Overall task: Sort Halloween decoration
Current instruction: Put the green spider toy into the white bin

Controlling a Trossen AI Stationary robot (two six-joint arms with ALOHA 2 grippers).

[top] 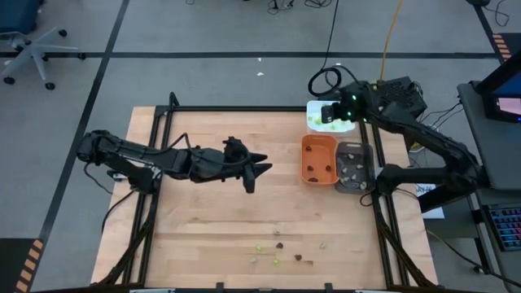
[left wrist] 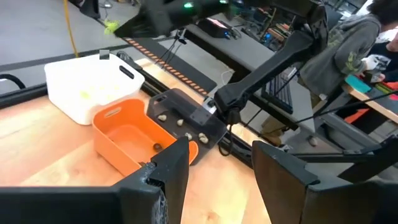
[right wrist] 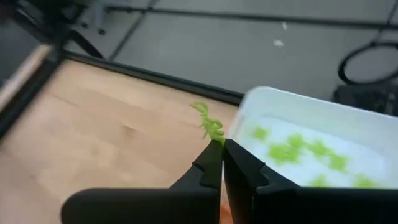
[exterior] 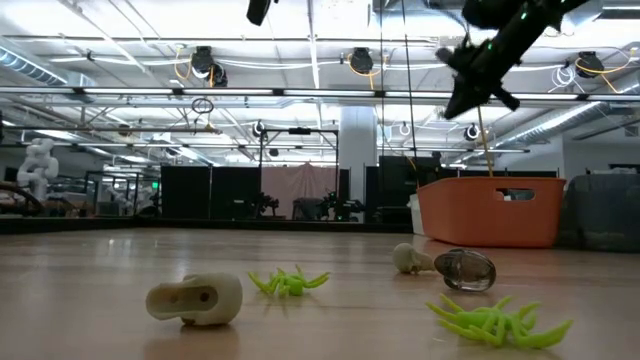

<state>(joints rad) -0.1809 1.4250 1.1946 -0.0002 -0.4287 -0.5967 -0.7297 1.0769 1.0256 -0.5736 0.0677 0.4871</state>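
Right tool (right wrist: 222, 148) pinched shut on lime-green spider piece (right wrist: 208, 124), raised over white tray (top: 319, 116) at far right of table (top: 212, 203). Green pieces lie in white tray; orange tray (top: 318, 158) and grey tray (top: 355, 167) just beside it. Left tool (top: 254, 172) mid-table, fingers apart, empty. Loose pieces (top: 277, 244) scattered along near edge.

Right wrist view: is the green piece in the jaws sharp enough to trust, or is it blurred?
Right wrist view: the right gripper, shut on the lime-green piece, is fairly clear; the white tray behind is soft. Low view: near pieces on the table are sharp, with ceiling lights glaring.
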